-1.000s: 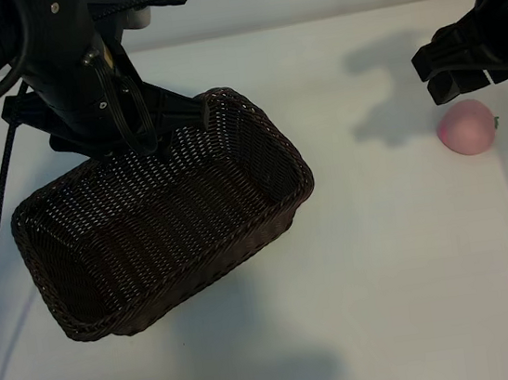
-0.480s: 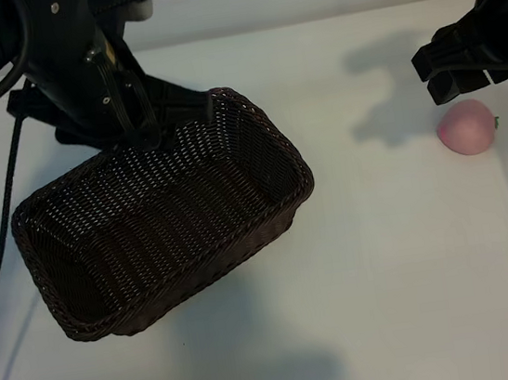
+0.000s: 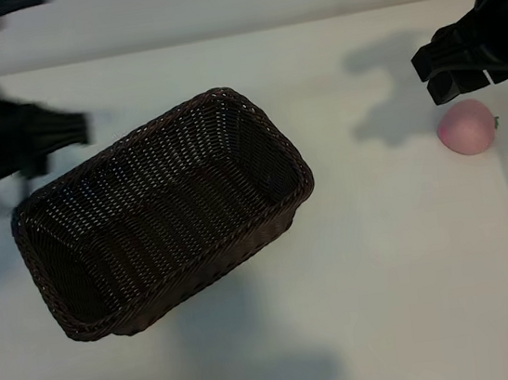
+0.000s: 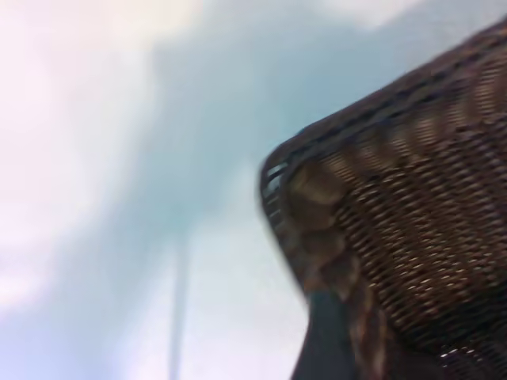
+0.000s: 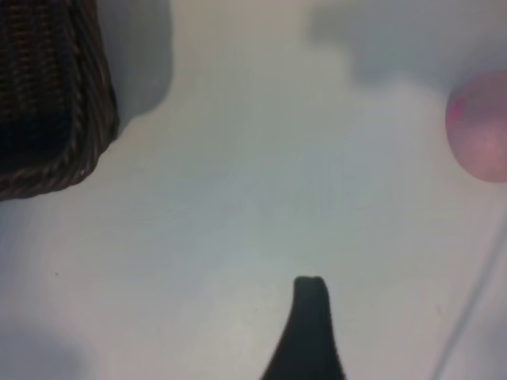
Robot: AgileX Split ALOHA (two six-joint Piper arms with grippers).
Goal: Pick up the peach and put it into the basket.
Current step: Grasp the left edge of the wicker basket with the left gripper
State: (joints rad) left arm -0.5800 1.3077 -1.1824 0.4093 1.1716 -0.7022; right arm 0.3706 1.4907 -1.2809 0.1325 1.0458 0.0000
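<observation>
The exterior camera looks steeply down on the desk point(image 3: 385, 257), taking in the whole basket point(image 3: 159, 216) and the peach point(image 3: 467, 127). The left wrist camera sits very close to one basket point(image 4: 412, 229) corner, seeing rim and desk beside it. The right wrist camera looks down from higher, catching a basket point(image 5: 47, 95) corner at one edge and the peach point(image 5: 482, 127) at the other, both shared with the exterior view.
</observation>
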